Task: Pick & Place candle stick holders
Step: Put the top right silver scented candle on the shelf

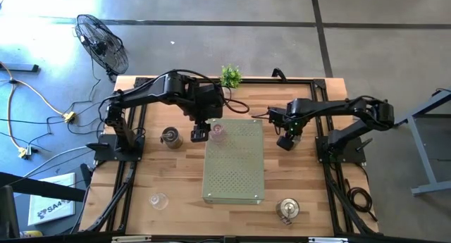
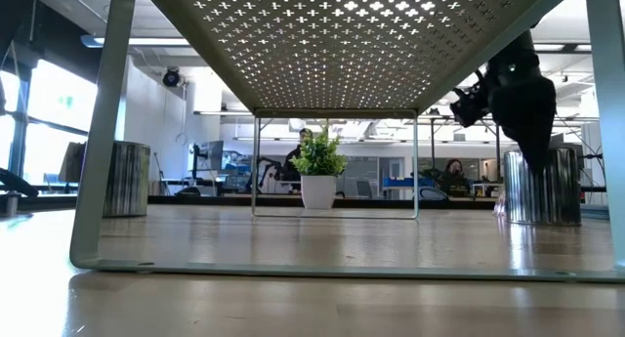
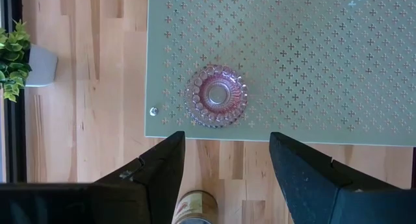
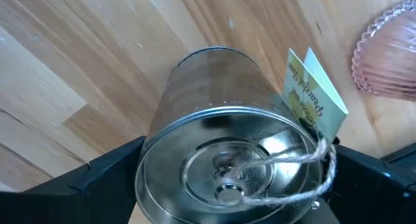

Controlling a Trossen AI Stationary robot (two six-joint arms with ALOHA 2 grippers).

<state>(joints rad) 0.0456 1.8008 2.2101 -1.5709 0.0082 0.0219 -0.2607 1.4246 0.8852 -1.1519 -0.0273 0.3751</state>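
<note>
Left gripper [image 3: 226, 178] spread, empty, just beside shelf [image 1: 233, 174] corner holding pink holder [image 3: 216, 95]; near edge, nudge topples it. Right gripper [image 4: 234, 185] fingers spread around metal holder [image 4: 227, 146]; tag string may snag.

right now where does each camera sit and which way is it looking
high view: above the table, straight down; left pincer and right pincer show
low view: tabletop height, in front of the shelf, looking beneath it toward the plant; right arm shows
left wrist view: looks down at the pink cup; own open pincer shows
right wrist view: looks down at a metal cup; own pincer shows
shared: high and left wrist both show the pink cup
</note>
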